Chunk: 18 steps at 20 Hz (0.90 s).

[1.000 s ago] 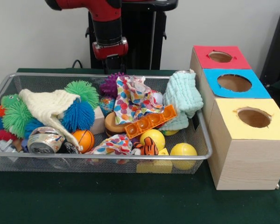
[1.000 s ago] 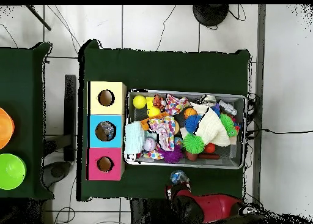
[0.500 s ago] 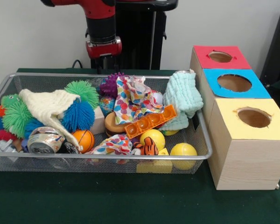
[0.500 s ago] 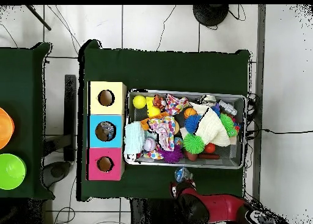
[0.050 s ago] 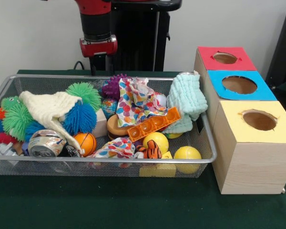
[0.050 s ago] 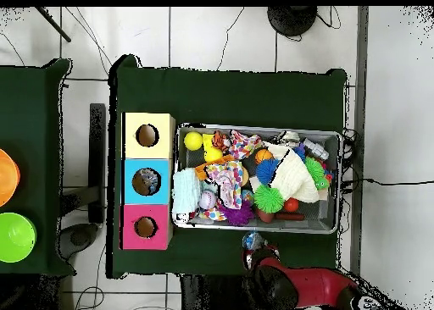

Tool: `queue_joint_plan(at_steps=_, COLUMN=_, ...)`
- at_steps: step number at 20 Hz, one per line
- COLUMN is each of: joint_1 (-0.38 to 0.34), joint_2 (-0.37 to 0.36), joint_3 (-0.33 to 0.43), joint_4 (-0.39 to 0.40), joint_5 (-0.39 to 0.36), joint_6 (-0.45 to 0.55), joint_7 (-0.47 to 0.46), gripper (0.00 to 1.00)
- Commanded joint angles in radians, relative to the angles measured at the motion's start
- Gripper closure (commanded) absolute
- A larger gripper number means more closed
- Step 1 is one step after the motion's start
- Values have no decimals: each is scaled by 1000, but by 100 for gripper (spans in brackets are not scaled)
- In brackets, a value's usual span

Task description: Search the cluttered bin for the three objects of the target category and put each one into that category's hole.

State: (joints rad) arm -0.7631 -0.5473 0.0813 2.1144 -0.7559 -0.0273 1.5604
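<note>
Behind the silver wire-mesh bin [image 5: 19,81], the red-and-black gripper [image 5: 98,64], jaws' state unclear, risks snagging draped cloths when descending.

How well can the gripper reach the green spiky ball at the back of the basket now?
Probably yes. The green spiky ball lies on top of the pile with nothing over it, and the gripper hangs just beyond the basket's far rim, close behind it. The cream cloth and a blue spiky ball touch its side.

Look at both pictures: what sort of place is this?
Probably a robotics lab: a red and black robot arm stands behind a wire mesh bin of toys on a green-covered table, with cables trailing over the tiled floor.
</note>
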Motion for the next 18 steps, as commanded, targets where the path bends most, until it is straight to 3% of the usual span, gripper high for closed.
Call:
queue_joint_plan(at_steps=1, joint_1=-9, joint_2=-33, joint_3=112, joint_4=-124, joint_5=-14, joint_6=101, joint_7=17, gripper=0)
queue_joint_plan(at_steps=18, joint_1=100, joint_2=12, joint_3=55, joint_4=-141, joint_5=17, joint_6=20, joint_7=104, gripper=0)
